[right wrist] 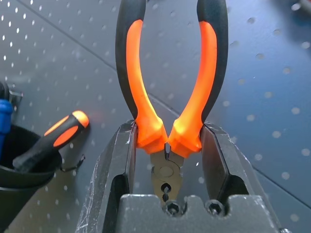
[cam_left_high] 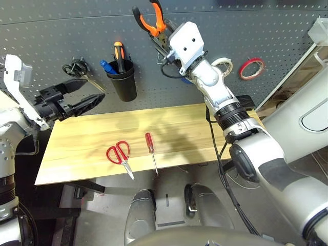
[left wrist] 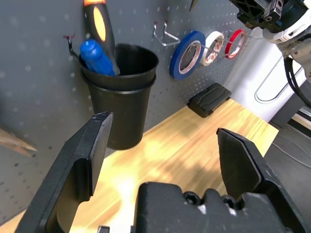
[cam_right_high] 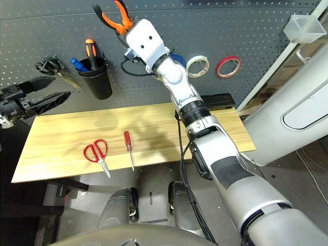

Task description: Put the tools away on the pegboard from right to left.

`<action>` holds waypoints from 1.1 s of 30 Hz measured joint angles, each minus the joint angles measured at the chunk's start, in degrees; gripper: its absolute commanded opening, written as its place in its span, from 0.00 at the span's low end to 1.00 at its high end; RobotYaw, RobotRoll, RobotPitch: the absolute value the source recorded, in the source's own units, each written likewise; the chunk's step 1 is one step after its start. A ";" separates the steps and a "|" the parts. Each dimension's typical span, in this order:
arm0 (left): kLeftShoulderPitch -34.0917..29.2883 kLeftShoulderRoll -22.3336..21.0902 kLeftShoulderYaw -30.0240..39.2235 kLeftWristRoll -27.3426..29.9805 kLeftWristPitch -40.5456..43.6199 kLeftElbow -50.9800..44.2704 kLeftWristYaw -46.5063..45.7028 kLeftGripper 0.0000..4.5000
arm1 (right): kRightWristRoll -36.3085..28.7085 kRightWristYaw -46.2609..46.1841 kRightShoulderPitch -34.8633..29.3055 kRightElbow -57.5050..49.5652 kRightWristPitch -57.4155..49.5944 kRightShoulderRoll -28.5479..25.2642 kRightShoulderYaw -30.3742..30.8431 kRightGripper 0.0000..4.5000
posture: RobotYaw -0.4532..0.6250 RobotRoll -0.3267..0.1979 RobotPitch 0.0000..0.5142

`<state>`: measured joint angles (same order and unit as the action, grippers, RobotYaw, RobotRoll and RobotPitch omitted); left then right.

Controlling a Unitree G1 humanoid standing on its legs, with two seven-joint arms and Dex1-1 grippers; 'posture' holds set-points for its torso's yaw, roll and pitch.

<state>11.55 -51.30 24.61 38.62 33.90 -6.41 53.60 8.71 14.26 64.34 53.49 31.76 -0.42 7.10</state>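
Up against the pegboard point(cam_left_high: 61, 31), the right gripper point(right wrist: 167, 145), clamped on the orange-handled pliers point(cam_left_high: 152, 20), seeks a hook, the left gripper point(left wrist: 160, 160) idling wide apart.

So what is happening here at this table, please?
A humanoid robot is putting tools away on the dark grey perforated pegboard. Its right end effector is shut on the orange-handled pliers, held up against the board with the handles pointing upward. The left end effector is open and holds nothing, off to the side of the black cup. The thin red tape ring already hangs on the board. The red-handled scissors and the slim red-handled screwdriver lie on the wooden table.
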 measured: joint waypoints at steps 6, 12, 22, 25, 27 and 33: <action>-0.89 0.09 0.01 0.09 0.47 -0.88 -0.07 1.00 | 0.34 -0.81 2.07 6.21 1.30 1.03 -0.39 0.45 | 0.46 0.62 0.15; -1.53 0.09 0.06 0.49 0.91 -1.80 -0.12 1.00 | -0.85 -0.85 3.12 9.57 1.40 1.50 -1.71 0.45 | 0.46 0.62 0.16; -1.81 0.73 0.02 0.74 1.68 -2.97 -0.65 1.00 | -1.95 -1.49 3.89 12.52 1.31 1.55 -3.53 0.45 | 0.46 0.62 0.17; -1.80 0.83 0.01 0.74 1.71 -3.30 -0.67 1.00 | -2.41 -1.50 3.91 13.31 1.17 1.64 -4.10 0.45 | 0.47 0.62 0.16; -1.80 0.97 -0.01 0.74 1.72 -3.66 -0.68 1.00 | -2.63 -1.50 3.91 13.99 1.02 1.68 -4.31 0.45 | 0.47 0.62 0.16; -1.80 1.79 -0.29 0.75 1.77 -4.07 -1.18 1.00 | -2.35 -1.53 4.28 14.56 0.79 1.61 -4.26 0.45 | 0.48 0.62 0.17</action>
<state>9.75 -49.51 24.33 39.37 35.67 -10.48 52.42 6.36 12.73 68.61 68.05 32.56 1.20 2.84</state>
